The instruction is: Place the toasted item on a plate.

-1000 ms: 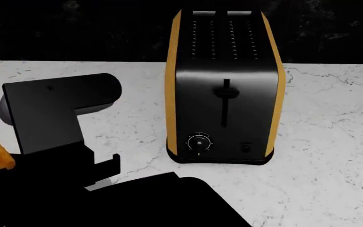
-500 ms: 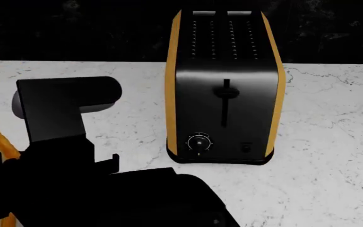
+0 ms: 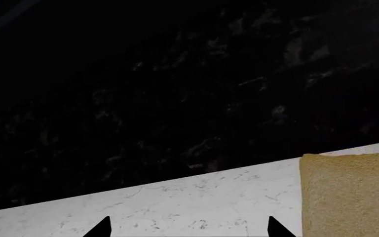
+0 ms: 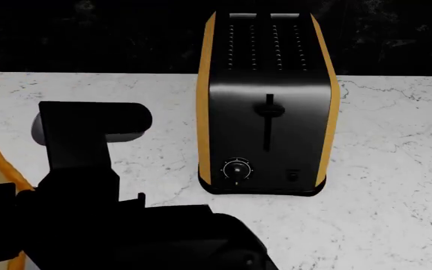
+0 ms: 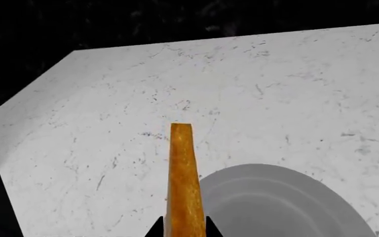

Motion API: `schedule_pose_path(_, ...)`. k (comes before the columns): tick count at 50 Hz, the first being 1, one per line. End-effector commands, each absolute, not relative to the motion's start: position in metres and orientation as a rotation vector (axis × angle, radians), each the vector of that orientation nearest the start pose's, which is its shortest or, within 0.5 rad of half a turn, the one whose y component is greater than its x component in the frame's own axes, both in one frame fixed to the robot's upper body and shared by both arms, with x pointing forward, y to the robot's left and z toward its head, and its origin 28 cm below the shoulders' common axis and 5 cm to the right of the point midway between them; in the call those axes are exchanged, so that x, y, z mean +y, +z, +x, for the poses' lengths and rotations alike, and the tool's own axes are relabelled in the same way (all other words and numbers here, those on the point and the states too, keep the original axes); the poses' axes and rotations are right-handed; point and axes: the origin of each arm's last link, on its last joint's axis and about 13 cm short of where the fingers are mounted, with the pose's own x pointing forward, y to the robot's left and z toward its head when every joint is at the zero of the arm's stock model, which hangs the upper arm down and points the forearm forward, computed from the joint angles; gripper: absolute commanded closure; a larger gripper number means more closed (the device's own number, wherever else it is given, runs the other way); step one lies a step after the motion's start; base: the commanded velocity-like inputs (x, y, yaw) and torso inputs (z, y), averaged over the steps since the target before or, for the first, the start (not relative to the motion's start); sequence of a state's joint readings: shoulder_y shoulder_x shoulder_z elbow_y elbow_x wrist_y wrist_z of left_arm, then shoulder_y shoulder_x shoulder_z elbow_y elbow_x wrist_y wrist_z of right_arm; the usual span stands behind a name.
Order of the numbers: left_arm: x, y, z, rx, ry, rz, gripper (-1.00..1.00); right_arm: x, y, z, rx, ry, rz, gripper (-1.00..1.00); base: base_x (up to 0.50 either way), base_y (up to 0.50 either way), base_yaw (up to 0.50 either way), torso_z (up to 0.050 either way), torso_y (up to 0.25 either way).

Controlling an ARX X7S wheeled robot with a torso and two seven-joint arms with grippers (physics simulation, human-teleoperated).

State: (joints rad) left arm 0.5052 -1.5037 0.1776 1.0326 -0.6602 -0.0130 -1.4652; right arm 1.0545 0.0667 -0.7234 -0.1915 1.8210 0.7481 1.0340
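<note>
Edgewise, toasted item [image 5: 184, 182] upright between right jaws' closed tips, above plate [image 5: 288, 207]; left jaws' state indiscernible.

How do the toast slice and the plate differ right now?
Shape: the toast slice is square-cut and seen edge-on, with an orange crust; the plate is round and plain grey.
Pose: the toast slice stands on edge between the right gripper's fingertips; the plate lies flat on the marble counter.
Size: the plate is wider than the toast slice.

Table [image 4: 396, 185]: white veined marble. Toaster [image 4: 269, 107]: glossy black, satin orange sides. Toasted item [image 5: 184, 182]: rough porous crust. Plate [image 5: 288, 207]: matte grey.
</note>
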Motion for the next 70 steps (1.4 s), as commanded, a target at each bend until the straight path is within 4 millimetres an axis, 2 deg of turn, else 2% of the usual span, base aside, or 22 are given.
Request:
schedule_pose_path(1,0.269,0.178,0.095,-0.181,0.31,0.353,-1.0,0.051,0.25,0.226,0.518,0.742,0.281,1.0,0.0,0.0,0.0,0.0,0.0)
schedule_pose_path(41,0.269,0.179,0.094,-0.176,0.311,0.357,-1.0,0.05,0.228,0.238,0.572,0.688,0.296,1.0,0.0,0.0,0.0,0.0,0.0)
schedule_pose_path(42,0.269,0.178,0.094,-0.175,0.313,0.358,-1.0,0.05,0.226,0.239,0.573,0.685,0.296,-1.0,0.0,0.0,0.0,0.0,0.0)
schedule_pose_path(59,0.269,0.18,0.097,-0.176,0.308,0.361,-1.0,0.048,0.225,0.243,0.546,0.663,0.271,-1.0,0.0,0.0,0.0,0.0,0.0)
schedule_pose_path(70,0.269,0.181,0.099,-0.178,0.303,0.364,-1.0,0.043,0.227,0.257,0.502,0.616,0.253,-1.0,0.0,0.0,0.0,0.0,0.0)
